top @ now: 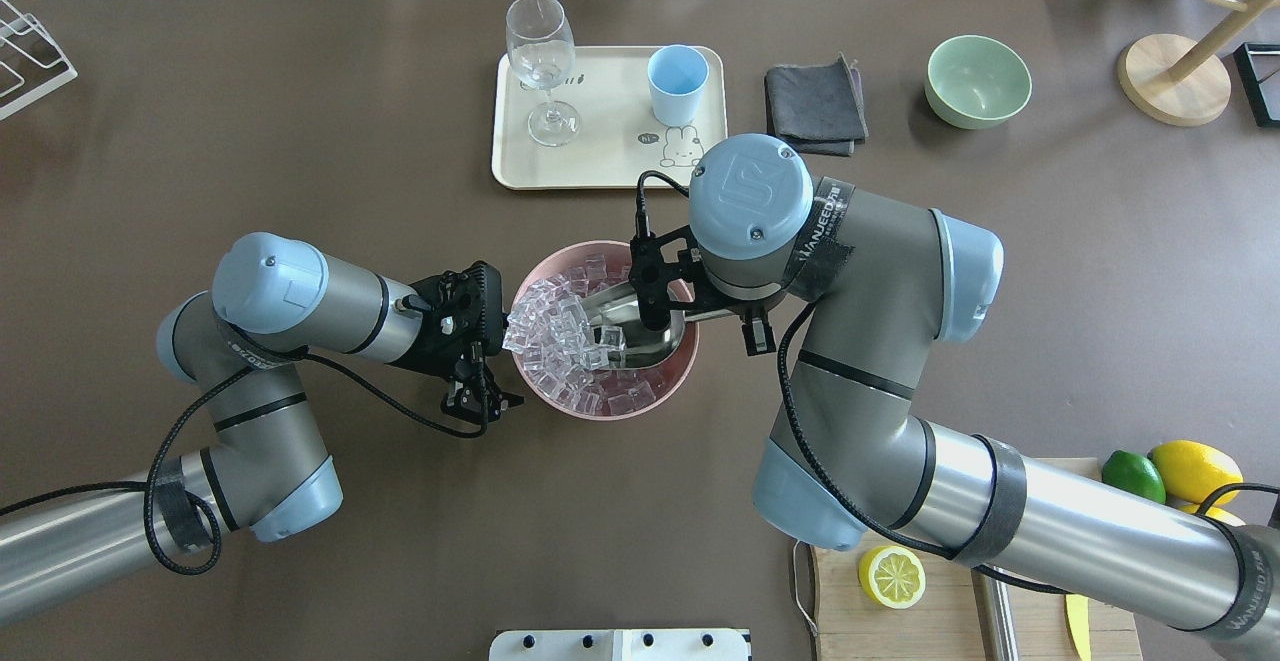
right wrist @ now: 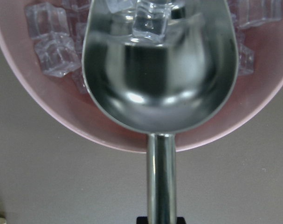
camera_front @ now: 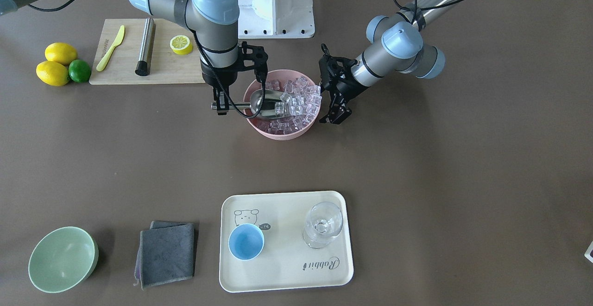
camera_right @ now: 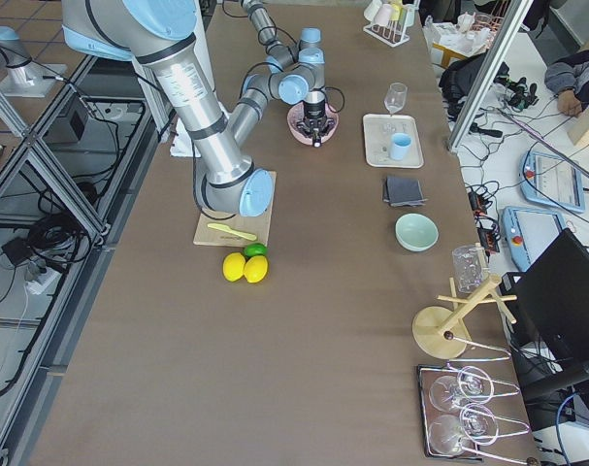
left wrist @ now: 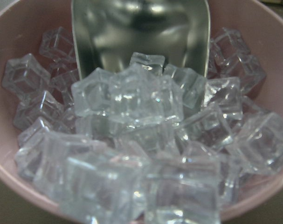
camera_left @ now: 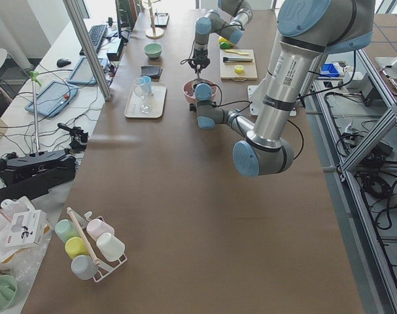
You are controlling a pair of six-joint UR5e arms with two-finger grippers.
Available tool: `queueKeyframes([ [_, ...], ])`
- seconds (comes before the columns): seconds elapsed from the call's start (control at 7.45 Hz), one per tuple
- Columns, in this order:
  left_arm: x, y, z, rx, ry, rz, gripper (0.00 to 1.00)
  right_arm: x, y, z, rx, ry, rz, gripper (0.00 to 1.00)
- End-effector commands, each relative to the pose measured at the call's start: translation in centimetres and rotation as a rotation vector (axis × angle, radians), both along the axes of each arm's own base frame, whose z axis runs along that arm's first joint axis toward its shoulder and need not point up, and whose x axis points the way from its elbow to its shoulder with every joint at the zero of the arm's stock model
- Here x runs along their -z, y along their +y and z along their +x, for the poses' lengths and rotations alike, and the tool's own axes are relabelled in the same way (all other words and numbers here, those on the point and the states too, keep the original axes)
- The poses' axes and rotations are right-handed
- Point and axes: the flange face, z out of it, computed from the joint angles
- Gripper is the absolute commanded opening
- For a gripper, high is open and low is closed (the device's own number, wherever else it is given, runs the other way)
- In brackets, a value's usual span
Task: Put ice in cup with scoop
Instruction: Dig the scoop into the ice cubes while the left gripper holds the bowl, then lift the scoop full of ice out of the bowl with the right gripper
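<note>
While the scoop (camera_front: 266,104) rests with its trough in the pink bowl (camera_front: 282,134), the front view shows the right gripper (camera_front: 221,107) pinching its straight handle just outside the rim, mouth pointed into the ice (camera_front: 303,102). The left gripper (camera_front: 334,116) hangs just beside the bowl's other side, fingers spread and holding nothing. The bowl therefore looks unbraced: a harder push into the heap could slide it across the worktop (camera_front: 417,181) or shove cubes over the rim.

From overhead, the cubes are banked highest on the left arm's side, some standing above the rim, where a spill seems likeliest. The cup (top: 677,84), light blue with nothing in it, stands on the cream tray (top: 600,151) well apart from the bowl. Near it is a clear stemmed glass (top: 541,51), also bare inside. The cup's mouth looks small against the scoop's, so a careless pour could scatter cubes or knock the glass. A pale green bowl (top: 978,81) past a grey cloth (top: 815,101) holds nothing either.

The left wrist camera looks into the pile: cubes crowd the scoop's lip, few inside it. The right wrist camera shows a mostly bare trough with a couple of cubes at its front edge; lifting now would likely bring little ice.
</note>
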Motion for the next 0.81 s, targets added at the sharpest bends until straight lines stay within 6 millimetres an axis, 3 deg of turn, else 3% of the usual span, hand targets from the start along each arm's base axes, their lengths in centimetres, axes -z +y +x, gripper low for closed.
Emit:
queueKeyframes([
  [0.0, 0.0, 0.0, 0.0, 0.000, -0.001, -0.002, 0.99, 0.4, -1.9, 2.1, 0.010, -0.066, -0.052, 0.00],
  [0.27, 0.0, 0.0, 0.0, 0.000, -0.001, -0.002, 0.99, 0.0, -3.1, 3.5, -0.005, -0.085, -0.063, 0.00],
  [0.54, 0.0, 0.0, 0.0, 0.000, -0.001, -0.002, 0.99, -2.5, -3.6, 4.5, 0.008, -0.140, -0.083, 0.00],
  [0.67, 0.0, 0.0, 0.0, 0.000, -0.001, -0.002, 0.99, -2.5, -3.9, 4.8, 0.009, -0.150, -0.099, 0.00],
])
